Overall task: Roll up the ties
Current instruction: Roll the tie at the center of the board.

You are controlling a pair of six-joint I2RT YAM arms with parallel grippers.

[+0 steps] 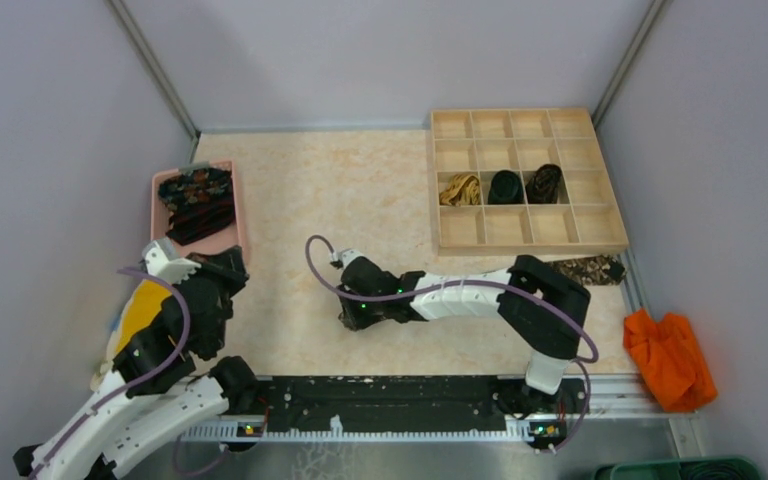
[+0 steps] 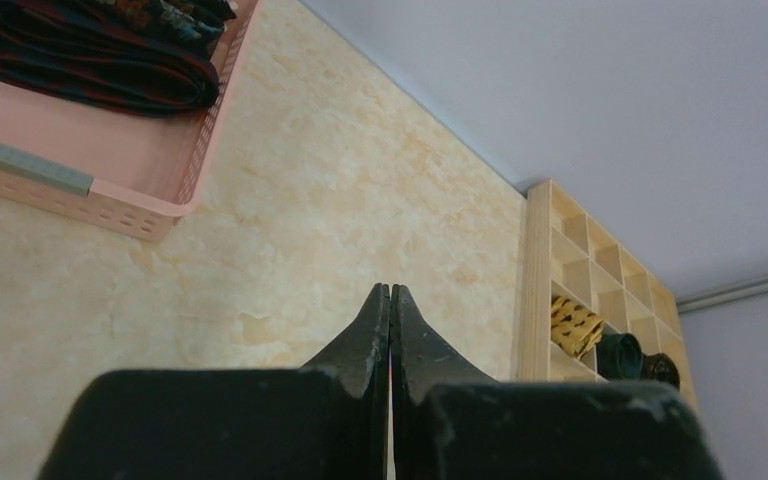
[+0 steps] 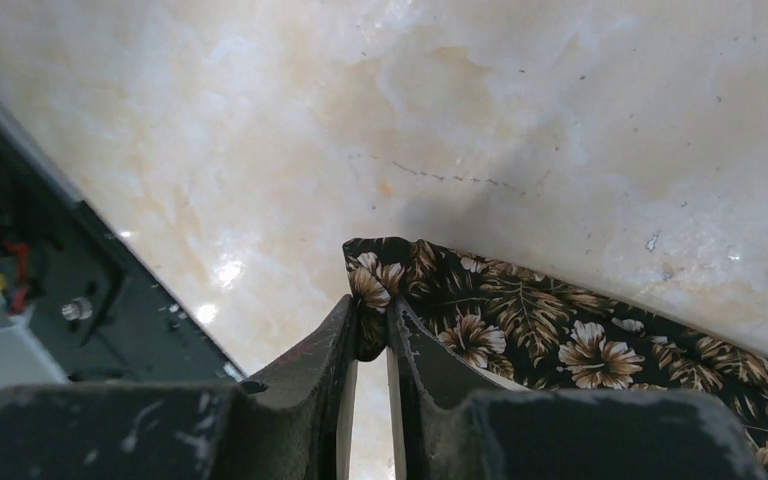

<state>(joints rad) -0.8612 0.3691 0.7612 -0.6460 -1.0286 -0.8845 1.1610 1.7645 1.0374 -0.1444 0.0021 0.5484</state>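
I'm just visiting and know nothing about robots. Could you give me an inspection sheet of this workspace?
Surface: marbled beige table.
Job's things: floral tie lying on the table; folded ties in pink tray; three rolled ties in wooden box.
Clutter: orange cloth at right, yellow cloth at left.
Grippers: right gripper shut on the floral tie's end; left gripper shut, empty.
Cables: purple cable looping along each arm.
Surroundings: grey walls; green bin at near right.
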